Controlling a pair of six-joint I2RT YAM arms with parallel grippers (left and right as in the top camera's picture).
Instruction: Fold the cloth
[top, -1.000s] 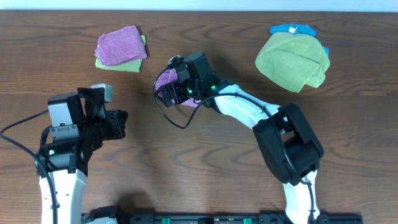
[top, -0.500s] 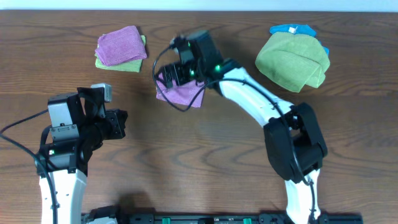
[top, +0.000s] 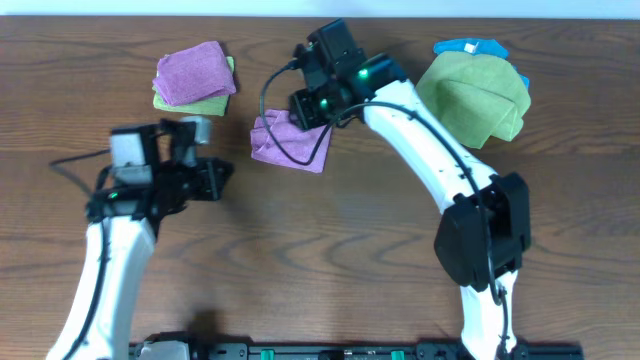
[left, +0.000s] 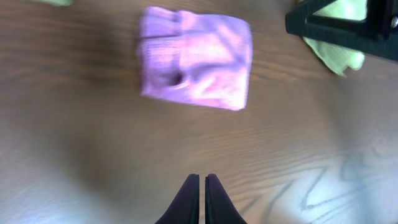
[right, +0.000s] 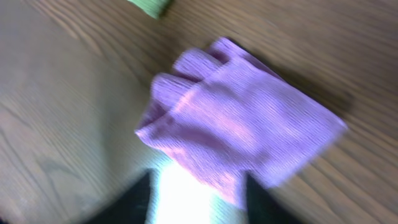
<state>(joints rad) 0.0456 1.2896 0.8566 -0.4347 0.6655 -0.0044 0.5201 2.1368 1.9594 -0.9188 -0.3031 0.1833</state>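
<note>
From above, the cloth (top: 290, 146) lies on the table (top: 350, 260) a little toward eleven o'clock from the middle. It is already doubled into a squat rectangle. Its long axis runs roughly nine to three, dipping slightly toward four. The right claw (top: 305, 110) hangs over its one o'clock corner. The left claw (top: 218, 172) sits off its nine o'clock side, apart from it. A green towel (top: 470, 100) lies well clear at two o'clock.

In the left wrist view, the left claw (left: 201, 178) is closed on nothing, its fingers pressed together at six o'clock. The cloth (left: 196, 62) lies ahead at twelve with its long side across the frame and its bunched, rolled edge facing nine.

In the right wrist view, the right claw (right: 198, 179) has its fingers standing apart with bright table between them. I read it as open and holding nothing. The picture is blurred, though, so I cannot say whether the cloth's near edge brushes a finger. The cloth (right: 242, 130) slants from ten to four, its lumpy folded end at ten and its flatter loose end at four.

The step looks like lifting away after a fold. To do it well, the right claw should rise straight up before swinging away, so that neither finger drags the top layer. If another fold follows, it should pinch every layer at the loose four o'clock end and carry it across the short way. The closed left claw can pin the bunched side.
</note>
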